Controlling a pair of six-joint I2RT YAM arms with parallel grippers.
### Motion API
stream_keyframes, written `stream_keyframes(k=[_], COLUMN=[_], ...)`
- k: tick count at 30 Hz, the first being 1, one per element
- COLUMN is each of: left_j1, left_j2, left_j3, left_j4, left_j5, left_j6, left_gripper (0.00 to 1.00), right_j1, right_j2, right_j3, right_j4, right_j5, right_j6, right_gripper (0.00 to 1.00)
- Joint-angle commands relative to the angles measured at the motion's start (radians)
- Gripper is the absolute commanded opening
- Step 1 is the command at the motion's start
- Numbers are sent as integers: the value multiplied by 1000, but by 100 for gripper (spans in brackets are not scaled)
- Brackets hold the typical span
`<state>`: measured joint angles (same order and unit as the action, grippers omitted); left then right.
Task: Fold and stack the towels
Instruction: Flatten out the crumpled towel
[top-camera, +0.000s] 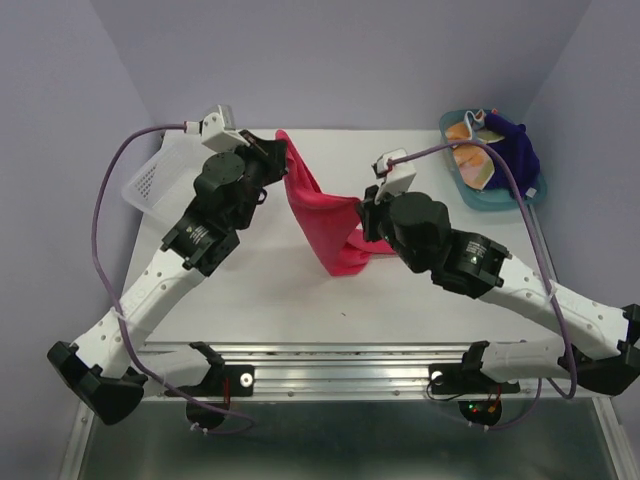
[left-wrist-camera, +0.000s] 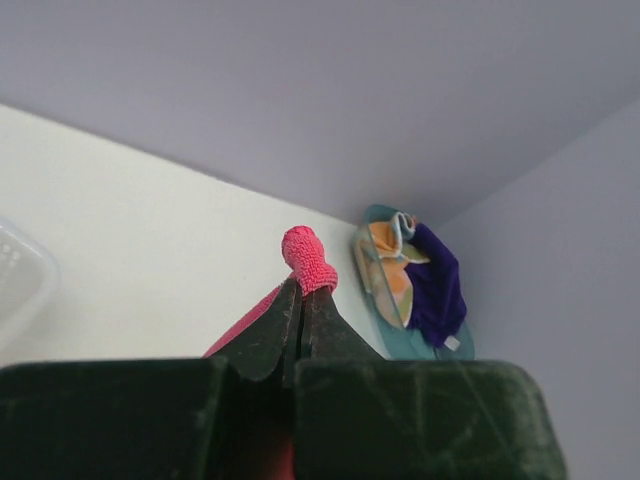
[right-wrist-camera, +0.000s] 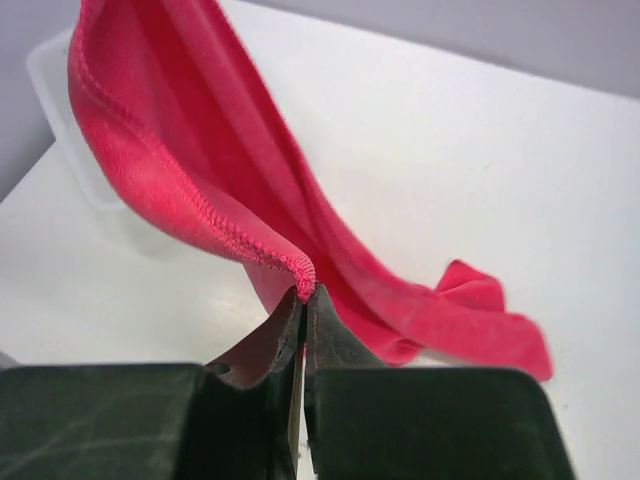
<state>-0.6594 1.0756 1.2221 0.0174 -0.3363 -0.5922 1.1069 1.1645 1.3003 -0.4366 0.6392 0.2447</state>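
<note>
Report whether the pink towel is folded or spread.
Unfolded: pink towel hangs between left gripper and right gripper, lower end trailing on table.

Pink towel (top-camera: 325, 215) strung over the table (top-camera: 260, 300) centre bars my way across. White basket (top-camera: 150, 182) fills the far-left corner, teal tray (top-camera: 487, 203) the far-right. I see open passage along the near edge.
</note>
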Motion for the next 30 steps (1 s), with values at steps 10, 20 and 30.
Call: stream_keyframes(k=[10, 20, 30], left_j1=[35, 35, 34], left_j2=[308, 189, 106], left_j3=[505, 626, 709], left_j4=[-177, -154, -180], left_j5=[-356, -186, -81], left_j6=[123, 135, 137], left_gripper=[0, 0, 0], right_j1=[-489, -489, -490], right_j2=[271, 247, 210], right_j3=[491, 783, 964], right_j4=[6, -36, -172], right_j5=[-432, -539, -759], right_j6=[-197, -291, -285], right_gripper=[1, 1, 1])
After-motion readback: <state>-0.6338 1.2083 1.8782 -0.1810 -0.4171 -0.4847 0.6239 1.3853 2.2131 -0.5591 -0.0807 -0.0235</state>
